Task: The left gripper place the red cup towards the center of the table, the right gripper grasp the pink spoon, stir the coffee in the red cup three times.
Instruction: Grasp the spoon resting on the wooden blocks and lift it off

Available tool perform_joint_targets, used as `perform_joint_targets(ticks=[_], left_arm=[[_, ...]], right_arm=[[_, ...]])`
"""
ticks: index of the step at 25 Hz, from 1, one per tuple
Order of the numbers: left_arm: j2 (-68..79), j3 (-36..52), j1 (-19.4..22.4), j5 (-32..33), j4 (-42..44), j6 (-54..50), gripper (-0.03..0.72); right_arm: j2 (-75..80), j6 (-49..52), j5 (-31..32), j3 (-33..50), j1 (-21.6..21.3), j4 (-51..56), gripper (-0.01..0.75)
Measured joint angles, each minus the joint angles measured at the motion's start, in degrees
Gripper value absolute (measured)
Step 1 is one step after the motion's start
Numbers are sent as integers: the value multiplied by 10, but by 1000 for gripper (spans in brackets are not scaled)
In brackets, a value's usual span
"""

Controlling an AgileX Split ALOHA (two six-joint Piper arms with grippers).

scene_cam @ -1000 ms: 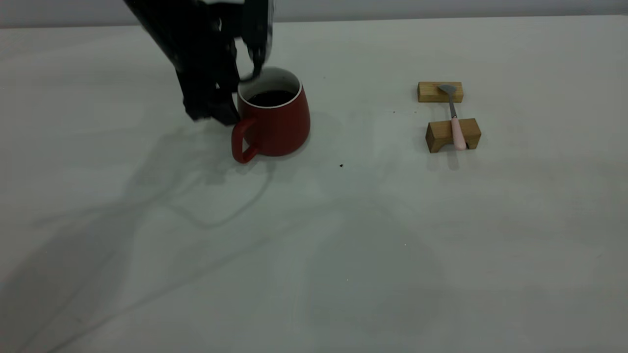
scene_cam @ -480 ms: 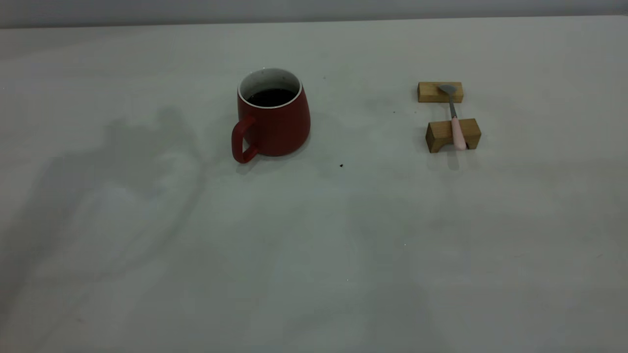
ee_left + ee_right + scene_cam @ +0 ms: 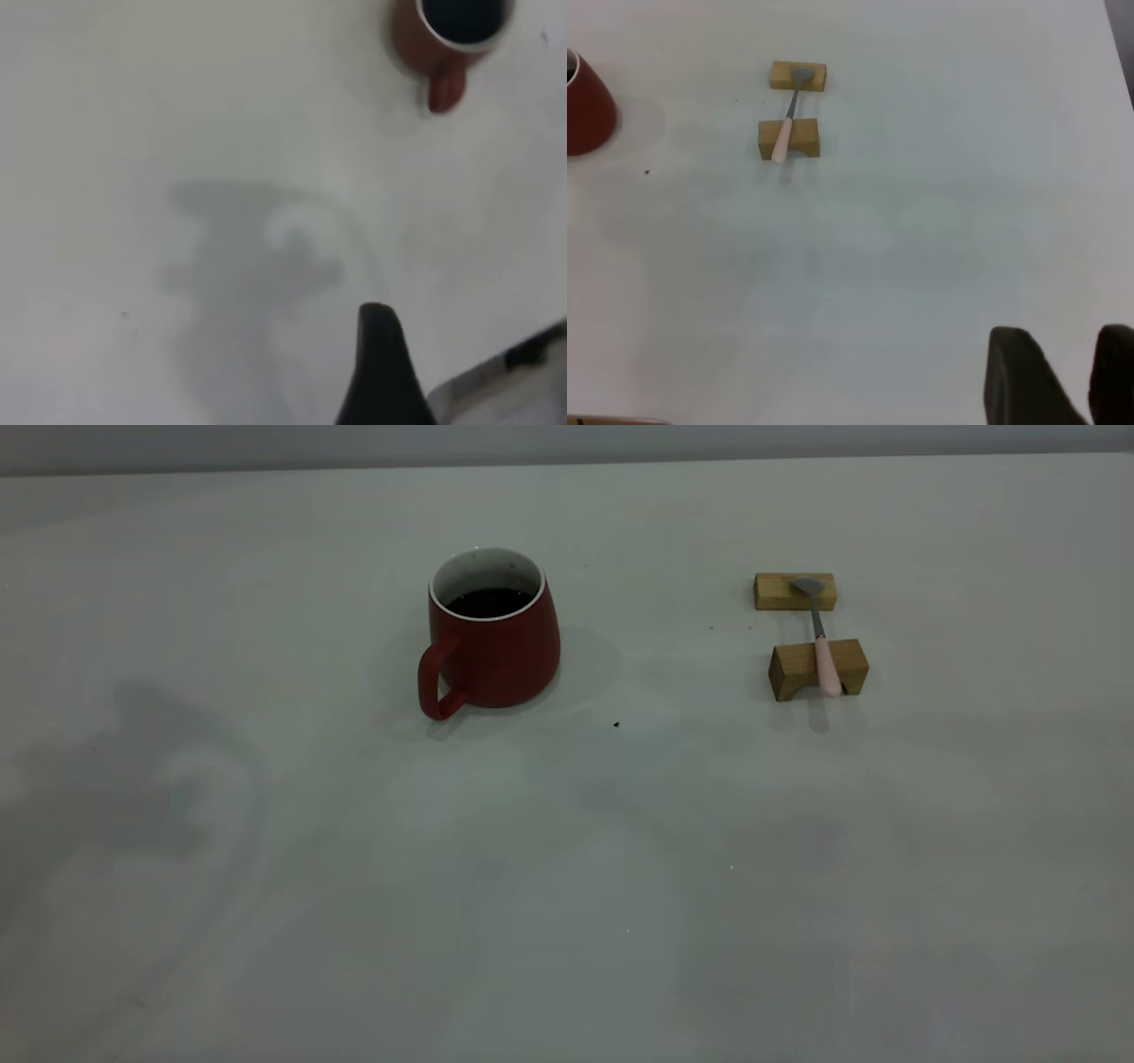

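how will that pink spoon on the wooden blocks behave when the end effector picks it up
The slim pink-handled spoon with the grey metal bowl looks stiff and probably light. It bridges two small wooden blocks, so a clumsy pinch could tip it off or nudge a block. Its thin, smooth-looking handle may slip or twist between the fingers.

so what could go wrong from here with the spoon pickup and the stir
The pink spoon only bridges two wooden blocks; a slightly off grasp by the right gripper might knock it off. The red cup stands free with coffee about halfway up inside, so rough stirring could slop it over or shove the cup.
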Motion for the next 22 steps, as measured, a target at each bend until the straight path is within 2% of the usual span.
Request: perform_joint_targets(ticks=[3,6,15,22], left_arm=[[-93,34,0,0,19,-57,581],[-211,106,1,0,27,-93,581],[-609,398,13,-3,35,-217,581],[-778,524,24,-4,96,-261,580]], right_arm=[[0,0,0,0,0,0,238],[0,0,0,0,0,0,238],[0,0,0,0,0,0,238],[0,0,0,0,0,0,238]])
